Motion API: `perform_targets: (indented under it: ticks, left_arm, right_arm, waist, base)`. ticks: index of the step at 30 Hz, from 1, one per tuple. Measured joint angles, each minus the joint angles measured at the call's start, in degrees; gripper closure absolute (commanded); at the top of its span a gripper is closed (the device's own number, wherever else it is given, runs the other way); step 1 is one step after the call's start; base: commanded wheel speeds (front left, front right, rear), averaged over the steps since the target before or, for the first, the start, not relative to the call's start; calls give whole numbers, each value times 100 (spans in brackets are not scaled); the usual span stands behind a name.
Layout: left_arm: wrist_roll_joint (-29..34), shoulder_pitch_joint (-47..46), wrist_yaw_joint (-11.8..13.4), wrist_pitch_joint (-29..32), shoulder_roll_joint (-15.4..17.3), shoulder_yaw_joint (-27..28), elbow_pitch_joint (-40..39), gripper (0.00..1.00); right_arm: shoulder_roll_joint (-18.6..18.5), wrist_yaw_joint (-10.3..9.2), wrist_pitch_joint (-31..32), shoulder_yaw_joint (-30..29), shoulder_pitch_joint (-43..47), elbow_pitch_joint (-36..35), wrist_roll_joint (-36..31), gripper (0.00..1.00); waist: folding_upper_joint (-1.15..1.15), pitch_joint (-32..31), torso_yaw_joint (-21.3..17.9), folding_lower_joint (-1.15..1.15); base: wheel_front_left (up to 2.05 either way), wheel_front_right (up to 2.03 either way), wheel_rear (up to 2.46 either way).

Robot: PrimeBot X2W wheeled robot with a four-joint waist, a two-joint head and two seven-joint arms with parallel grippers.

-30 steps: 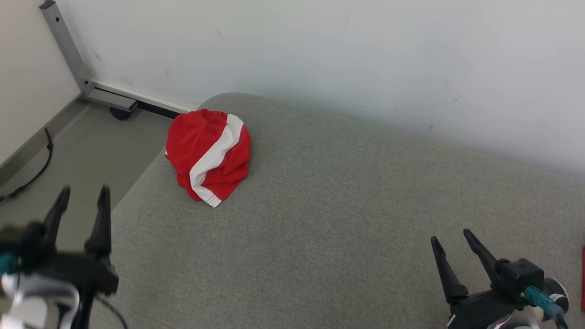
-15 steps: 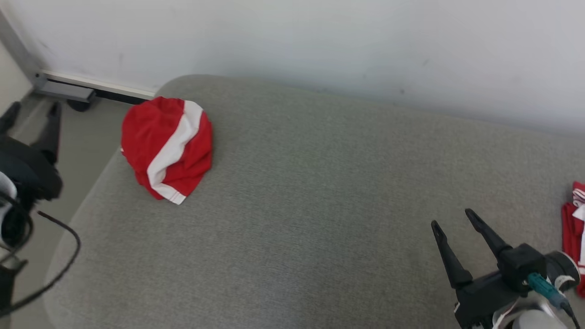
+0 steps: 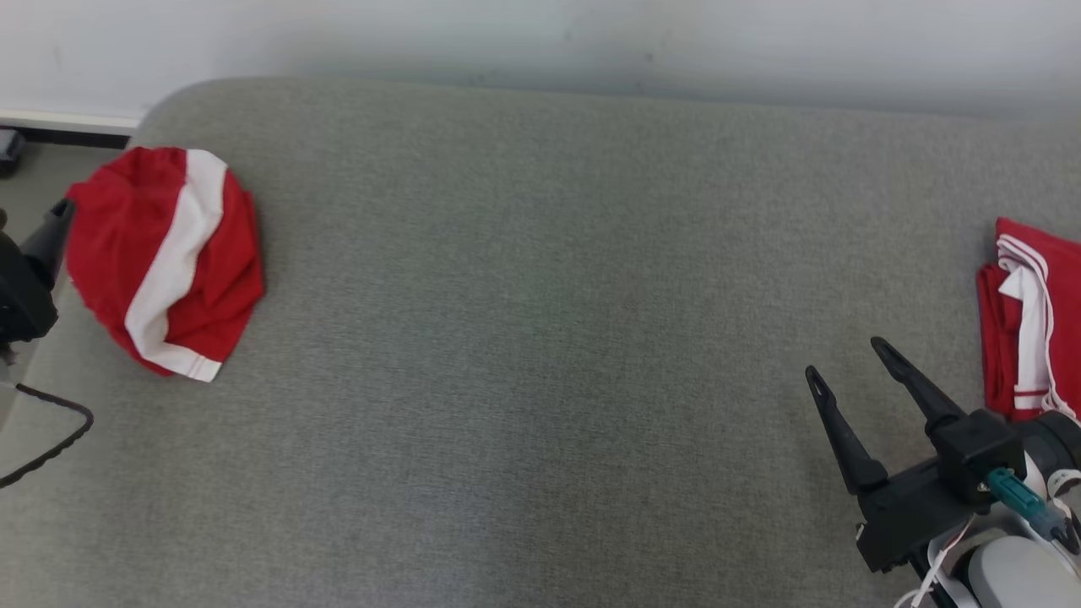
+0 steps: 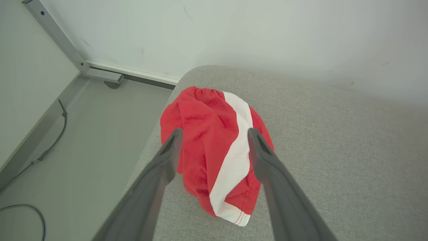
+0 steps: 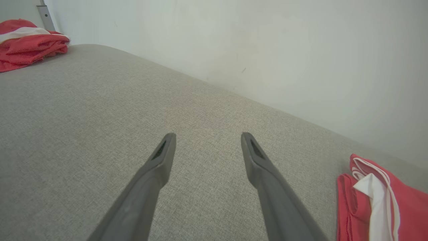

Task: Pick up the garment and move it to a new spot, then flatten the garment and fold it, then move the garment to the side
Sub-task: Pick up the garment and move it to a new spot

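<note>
We count two red-and-white garments on the grey padded bench. The crumpled garment lies at the far left corner and the folded garment at the right edge. We count two hands, both spread and empty: the left hand is just beside the crumpled garment, and the right hand is near the folded garment.

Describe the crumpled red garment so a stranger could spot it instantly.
On the grey cushion against the white wall, look to its left end. The garment is a rounded red heap crossed by one broad white band, unlike the flat folded clothes at the right end.
</note>
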Motion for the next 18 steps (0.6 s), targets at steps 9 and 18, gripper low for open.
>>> perform_targets:
  ticks: [9,18]
  left_arm:
    - [-488,-66,0,915,88,-467,535,0]
    - [-793,-166,0,1345,120,-813,721,0]
  right_arm:
    - [-78,-48,151,-25,-109,-241,-60,0]
    - [-131,-93,352,-2,-229,-482,-113,0]
  waist:
    - [0,512,-293,-1]
    - [0,854,-343,-1]
  base:
    - [0,0,0]
    - [0,0,0]
